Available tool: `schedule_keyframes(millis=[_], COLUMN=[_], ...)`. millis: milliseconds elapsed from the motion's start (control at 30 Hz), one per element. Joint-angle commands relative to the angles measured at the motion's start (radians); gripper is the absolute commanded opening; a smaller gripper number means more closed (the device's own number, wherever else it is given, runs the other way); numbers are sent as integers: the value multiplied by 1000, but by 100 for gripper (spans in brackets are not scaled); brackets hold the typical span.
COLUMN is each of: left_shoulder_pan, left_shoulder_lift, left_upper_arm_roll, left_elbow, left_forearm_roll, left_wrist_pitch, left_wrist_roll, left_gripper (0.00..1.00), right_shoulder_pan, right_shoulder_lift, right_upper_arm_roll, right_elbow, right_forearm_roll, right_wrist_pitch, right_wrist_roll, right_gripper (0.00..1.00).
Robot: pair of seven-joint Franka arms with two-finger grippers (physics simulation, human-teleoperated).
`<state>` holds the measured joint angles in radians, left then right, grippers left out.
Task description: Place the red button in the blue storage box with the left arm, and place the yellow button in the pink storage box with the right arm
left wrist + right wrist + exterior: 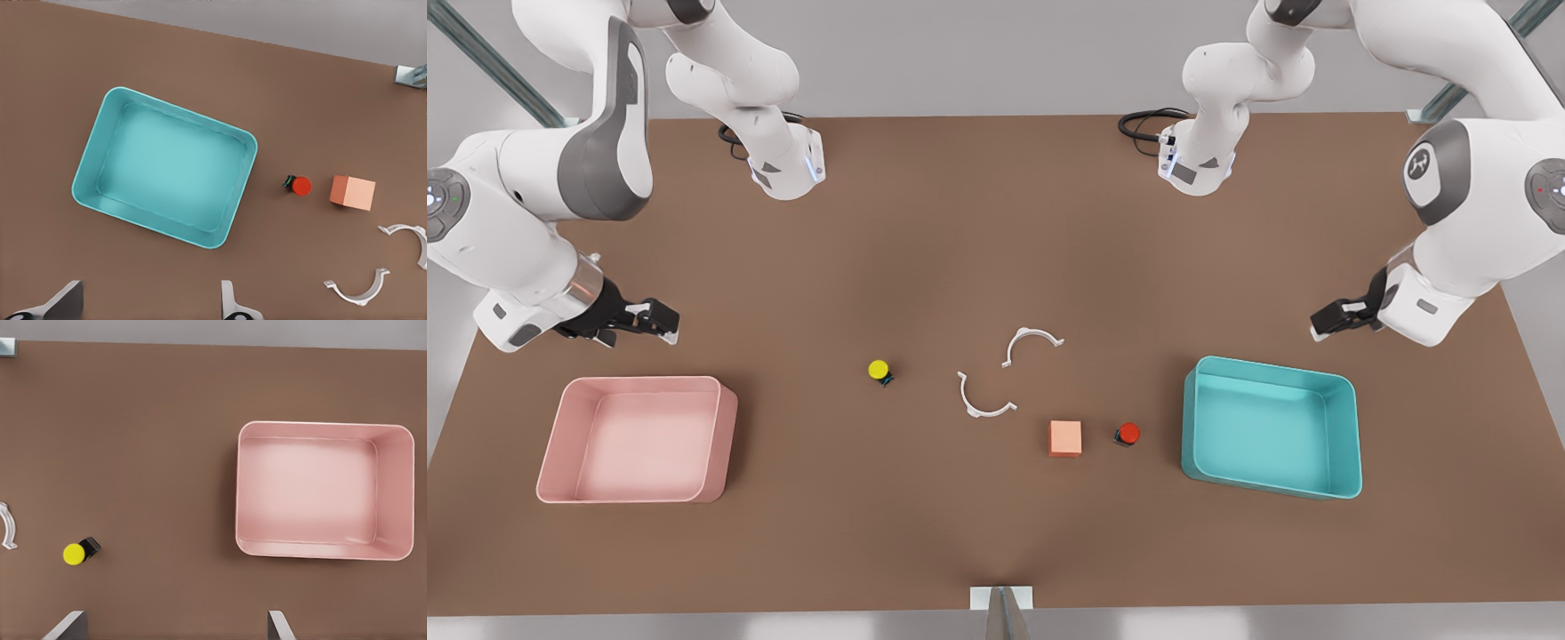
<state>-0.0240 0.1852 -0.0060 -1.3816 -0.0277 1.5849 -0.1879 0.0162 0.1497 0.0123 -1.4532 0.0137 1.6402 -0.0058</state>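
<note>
A: Buttons both out on the bench (960, 222), nothing boxed yet! The red button (1128, 434) stands upright just beside the orange-pink cube (1065, 438), near the blue storage box (1270, 427) but clear of its wall.

B: And the yellow button (879, 371) stands upright too, mid-bench, well apart from the pink storage box (637, 438). Both boxes look bare inside.

A: Two white curved clips (987, 396) sit between the buttons, touching neither.

B: The left tool (1323, 320) hovers by the blue box's far edge at the front view's right, fingers spread, gripping nothing.

A: Same across the way: the right tool (660, 322) hangs above the pink box's far edge, fingers parted and empty.

B: So I'd call it the very start. Two pickups, two drops, all still to do.
</note>
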Motion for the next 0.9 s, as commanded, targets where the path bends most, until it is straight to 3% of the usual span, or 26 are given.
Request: schedule_keyframes(millis=[0,100,200,300,400,500,667,867], left_shoulder_pan=[-2,-37,-152,-226,-267,-275,-324,-318], left_shoulder_lift=[4,65,232,322,392,468,586,663], left_upper_arm_roll=[0,-9,-9,-8,-8,-8,-8,-6], left_elbow=[1,4,4,-4,-7,-5,-4,-1], left_forearm_roll=[2,3,3,15,15,15,15,15], left_wrist_pitch=[27,40,234,360,446,524,621,629], left_wrist_roll=[168,159,97,-51,-104,-117,-176,-166], left_gripper=[100,100,100,100,100,100,100,99], right_shoulder_pan=[1,2,21,181,197,199,206,220], right_shoulder_lift=[-1,-1,13,79,151,209,392,407], right_upper_arm_roll=[0,0,11,35,182,224,233,242], right_elbow=[1,1,1,-16,-193,-288,-288,-361], right_forearm_roll=[0,2,5,-40,-35,-34,-41,-41], right_wrist_pitch=[0,3,23,108,331,457,655,682], right_wrist_roll=[-2,1,9,27,193,250,277,319], right_gripper=[100,100,100,99,100,100,100,100])
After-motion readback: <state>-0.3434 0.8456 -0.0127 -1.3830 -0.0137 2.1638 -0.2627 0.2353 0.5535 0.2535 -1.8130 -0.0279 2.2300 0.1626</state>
